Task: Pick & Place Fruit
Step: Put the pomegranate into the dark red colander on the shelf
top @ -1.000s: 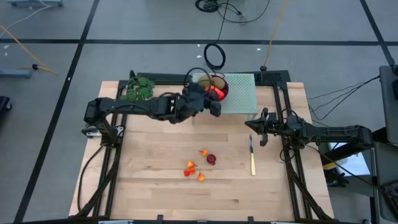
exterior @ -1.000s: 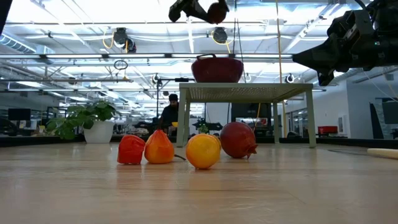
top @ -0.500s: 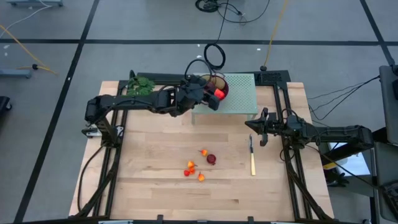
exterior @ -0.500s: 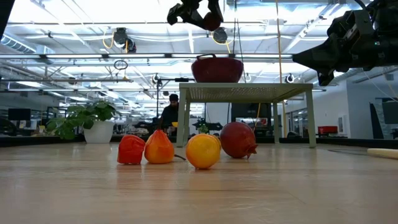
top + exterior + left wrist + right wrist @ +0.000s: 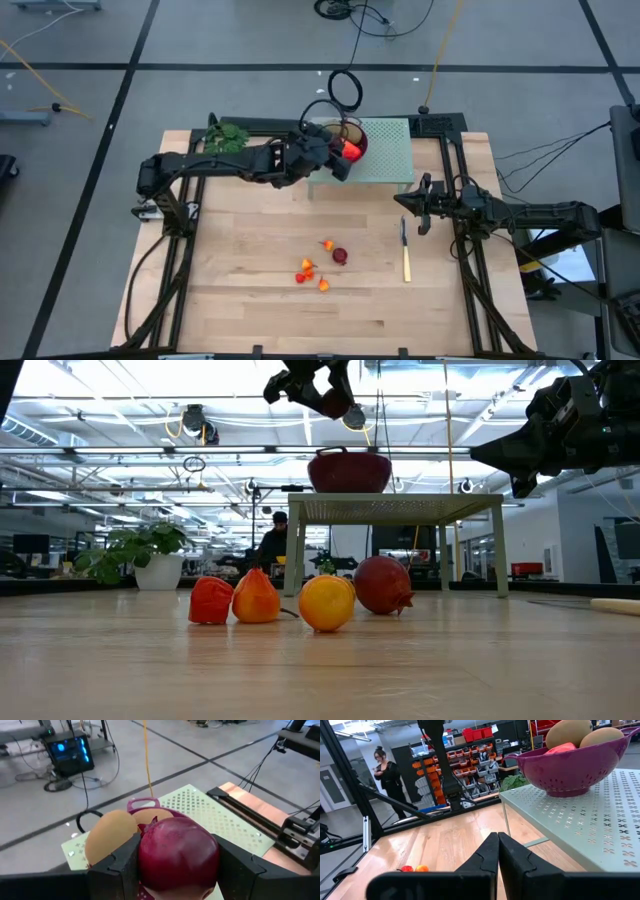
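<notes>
Above the purple bowl (image 5: 350, 140), the left claw (image 5: 177, 870) grips a dark red round fruit (image 5: 177, 852) tight between its two fingers. The bowl sits on a pale green stand (image 5: 385, 150) at the far side of the worktop (image 5: 250, 300). Two brown kiwis (image 5: 582, 732) and one long orange-red fruit (image 5: 562, 748) lie in the bowl already.

To do this step well, I think the claw should go down slowly until the red fruit is just over the kiwis. Then it should open gently, so the fruit does not bounce out or roll off the stand. It should also stay clear of the bowl's rim.

The right claw (image 5: 497, 852) waits by the right edge of the worktop, near the knife (image 5: 405, 255). Its fingers are pressed together and hold nothing.

More fruit waits in the middle of the worktop: another dark red one (image 5: 385, 585) and a few tiny orange-red ones (image 5: 255, 600) close beside it. A green leafy bunch (image 5: 222, 140) lies at the far left.
</notes>
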`<move>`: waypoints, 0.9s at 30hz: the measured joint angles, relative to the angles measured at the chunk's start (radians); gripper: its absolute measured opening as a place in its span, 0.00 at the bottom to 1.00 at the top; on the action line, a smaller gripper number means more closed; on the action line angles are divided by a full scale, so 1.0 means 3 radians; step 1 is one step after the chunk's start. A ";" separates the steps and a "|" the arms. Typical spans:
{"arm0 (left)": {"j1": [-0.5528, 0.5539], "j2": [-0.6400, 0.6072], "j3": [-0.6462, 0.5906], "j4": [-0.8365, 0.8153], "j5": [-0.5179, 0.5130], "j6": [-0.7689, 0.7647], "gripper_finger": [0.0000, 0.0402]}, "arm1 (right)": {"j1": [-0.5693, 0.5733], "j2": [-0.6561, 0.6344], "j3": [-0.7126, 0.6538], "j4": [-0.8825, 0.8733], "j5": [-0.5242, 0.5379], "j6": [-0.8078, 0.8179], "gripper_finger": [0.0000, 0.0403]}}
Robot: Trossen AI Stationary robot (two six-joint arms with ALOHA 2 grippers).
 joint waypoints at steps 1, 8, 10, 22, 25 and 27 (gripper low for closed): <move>0.0012 0.0001 0.0000 -0.0009 0.0034 -0.0030 0.49 | 0.0000 0.0001 0.0001 0.0001 0.0000 0.0000 0.01; 0.0119 0.0001 0.0000 -0.0182 0.0181 -0.0237 0.49 | 0.0001 0.0001 0.0001 0.0000 0.0000 0.0000 0.01; 0.0148 0.0001 0.0000 -0.0221 0.0252 -0.0299 0.49 | 0.0000 0.0001 0.0000 0.0000 0.0000 -0.0001 0.01; 0.0225 0.0084 0.0004 -0.0330 0.0473 -0.0394 0.49 | 0.0001 0.0001 0.0000 0.0000 0.0001 0.0000 0.01; 0.0225 0.0129 0.0003 -0.0340 0.0496 -0.0320 0.49 | 0.0000 0.0000 0.0001 -0.0001 0.0001 -0.0001 0.01; 0.0225 0.0141 0.0003 -0.0385 0.0536 -0.0256 0.49 | 0.0001 0.0000 0.0001 -0.0001 0.0001 -0.0001 0.01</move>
